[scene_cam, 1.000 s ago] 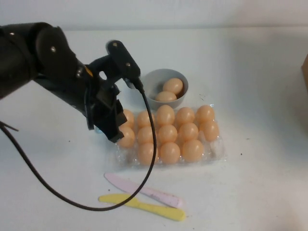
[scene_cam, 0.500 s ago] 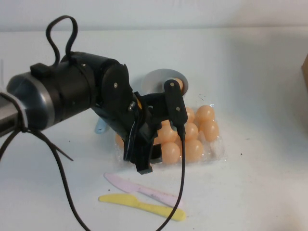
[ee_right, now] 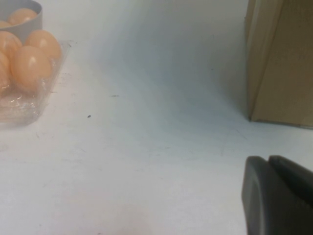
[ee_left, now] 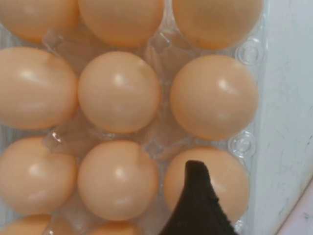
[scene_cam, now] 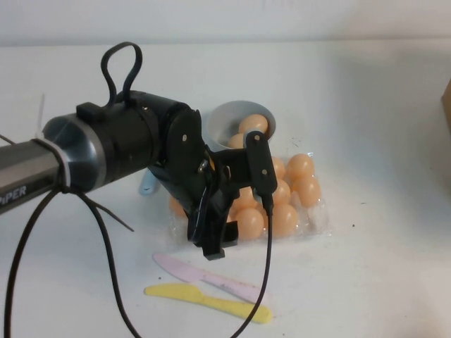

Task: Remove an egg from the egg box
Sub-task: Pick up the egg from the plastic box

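Overhead view, from the robot's own side. Clear crinkly plastic egg box (scene_cam: pixel 320 224) at mid-table, cups filled with smooth peach-orange eggs. Round grey bowl (scene_cam: pixel 220 118) just behind the egg box, holding two more eggs. Pink plastic knife (scene_cam: pixel 211 278) and yellow plastic knife (scene_cam: pixel 204 299) lying in front of the egg box, near its front edge. Black left gripper (scene_cam: pixel 211 241) hanging low over the front left part of the egg box, pointed steeply down and covering the cups there. Open or closed: cannot tell from this angle. Right gripper out of this view.

Left wrist view, looking straight down into the egg box (ee_left: pixel 244 144). Rows of eggs seated in their cups, rounded tops up, so no long axis to line up with from above. Dark part of the left gripper overlapping the egg (ee_left: pixel 232 178) in the edge row nearest the knives. Target therefore directly below the left gripper, probably calling for a short drop rather than a sideways move. Neighbouring eggs touching or nearly touching it, so little room on either side.

Right wrist view. Right gripper (ee_right: pixel 274 196) pressed closed on nothing, low over bare table, well apart from the egg box (ee_right: pixel 29 105). Brown cardboard box (ee_right: pixel 279 58) on the side away from the egg box. Left arm plainly the nearer one.
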Available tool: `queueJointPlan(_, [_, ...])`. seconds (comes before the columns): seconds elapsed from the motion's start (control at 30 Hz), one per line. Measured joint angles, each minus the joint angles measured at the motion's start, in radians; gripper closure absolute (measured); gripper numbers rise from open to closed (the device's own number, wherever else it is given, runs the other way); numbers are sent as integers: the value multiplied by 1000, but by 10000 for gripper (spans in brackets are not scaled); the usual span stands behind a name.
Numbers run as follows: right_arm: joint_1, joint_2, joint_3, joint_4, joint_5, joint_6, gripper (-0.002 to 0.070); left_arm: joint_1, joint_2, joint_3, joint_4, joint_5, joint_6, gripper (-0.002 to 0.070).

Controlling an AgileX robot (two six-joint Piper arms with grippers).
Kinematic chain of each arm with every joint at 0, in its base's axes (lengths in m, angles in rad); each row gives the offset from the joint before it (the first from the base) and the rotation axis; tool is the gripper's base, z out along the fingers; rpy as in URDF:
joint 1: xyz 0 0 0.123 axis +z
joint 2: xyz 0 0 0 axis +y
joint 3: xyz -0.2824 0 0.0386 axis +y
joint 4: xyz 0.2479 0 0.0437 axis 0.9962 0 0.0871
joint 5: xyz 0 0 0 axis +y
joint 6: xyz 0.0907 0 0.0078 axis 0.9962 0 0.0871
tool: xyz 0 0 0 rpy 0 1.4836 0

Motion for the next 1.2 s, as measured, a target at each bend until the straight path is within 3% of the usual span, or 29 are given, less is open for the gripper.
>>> queueJointPlan(0.8, [0,0,0,0,0,0,694,20,64,0,29,-47,2,225])
queueJointPlan(1.0, [0,0,0,0,0,0,694,20,66,0,29,-53,2,333])
queueJointPlan(1.2, [0,0,0,0,0,0,694,20,66,0,29,-53,2,354])
